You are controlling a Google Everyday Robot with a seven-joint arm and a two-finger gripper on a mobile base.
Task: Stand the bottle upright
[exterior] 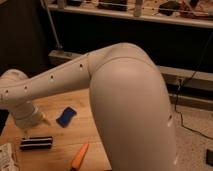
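The bottle [6, 157] is small and whitish with dark print on its label. It lies on its side at the table's front left corner, partly cut off by the picture's edge. My white arm [120, 90] reaches across the table to the left. My gripper [28, 125] hangs at its end over the left part of the table, above the black striped bar [36, 143] and up and to the right of the bottle. It is apart from the bottle.
A flat blue rectangular item [66, 116] lies mid-table on the wooden table [75, 135]. An orange carrot-shaped item [80, 156] lies near the front edge. Dark shelving [125, 12] stands behind the table. The floor drops away to the right.
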